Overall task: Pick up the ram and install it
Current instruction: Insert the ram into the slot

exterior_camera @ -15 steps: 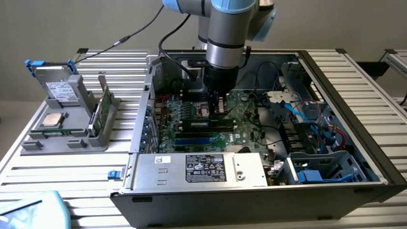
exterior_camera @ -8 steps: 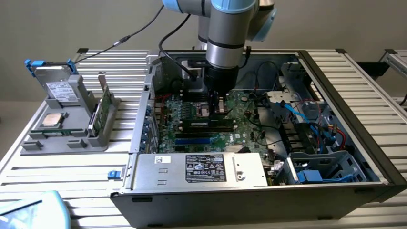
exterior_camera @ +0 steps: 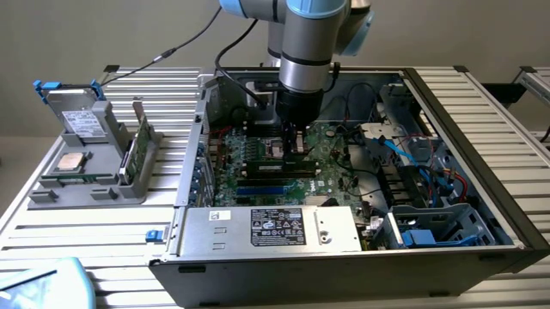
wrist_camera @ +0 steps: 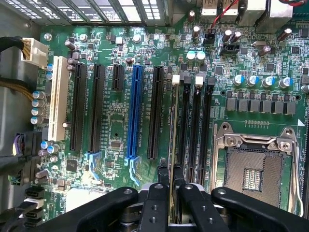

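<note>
1. The gripper (exterior_camera: 293,145) (wrist_camera: 171,170) hangs from the arm down inside the open computer case, low over the motherboard. Its fingers (wrist_camera: 163,175) are pressed together on the ram, 1 on each face.
2. The computer case (exterior_camera: 481,122) lies on its side on a slatted table (exterior_camera: 77,225), open face up.
3. The motherboard (wrist_camera: 113,116) covers the floor of the case. A silver power supply (exterior_camera: 266,228) sits along the case edge nearest the exterior camera.
4. A gray holder (exterior_camera: 86,187) stands on the table at the exterior view's left, well apart from the gripper.
5. The processor socket (wrist_camera: 253,169) lies just beside the 4 memory slots (wrist_camera: 193,130); a blue expansion slot (wrist_camera: 136,111) runs parallel on their other side.
6. The ram (wrist_camera: 172,130), seen edge-on as a thin line, stands upright in line with the outermost memory slot, the 1 farthest from the socket. I cannot tell whether it is seated.
</note>
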Action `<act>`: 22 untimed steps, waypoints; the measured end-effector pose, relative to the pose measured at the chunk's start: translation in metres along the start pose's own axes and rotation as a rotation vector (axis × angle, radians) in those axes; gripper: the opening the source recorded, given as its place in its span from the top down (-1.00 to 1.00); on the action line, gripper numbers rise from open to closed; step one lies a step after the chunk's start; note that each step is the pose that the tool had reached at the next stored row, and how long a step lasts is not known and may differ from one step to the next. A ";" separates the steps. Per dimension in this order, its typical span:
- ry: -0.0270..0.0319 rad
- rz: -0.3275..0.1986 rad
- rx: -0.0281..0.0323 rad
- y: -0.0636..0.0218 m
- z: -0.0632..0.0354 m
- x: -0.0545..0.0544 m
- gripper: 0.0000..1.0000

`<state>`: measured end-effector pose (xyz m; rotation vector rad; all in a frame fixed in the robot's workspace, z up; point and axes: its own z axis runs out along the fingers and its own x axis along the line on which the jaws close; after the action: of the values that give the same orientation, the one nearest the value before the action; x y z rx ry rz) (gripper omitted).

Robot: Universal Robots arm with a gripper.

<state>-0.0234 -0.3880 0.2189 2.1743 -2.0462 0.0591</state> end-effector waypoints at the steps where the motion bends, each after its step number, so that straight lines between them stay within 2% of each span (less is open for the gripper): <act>1: 0.0000 0.000 0.0000 0.0000 0.0000 0.000 0.72; 16: 0.0005 0.001 -0.0001 -0.0002 0.0024 0.000 0.72; 22: 0.0002 0.001 -0.0023 -0.0002 0.0024 0.000 0.72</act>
<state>-0.0234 -0.3880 0.2165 2.1717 -2.0465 0.0571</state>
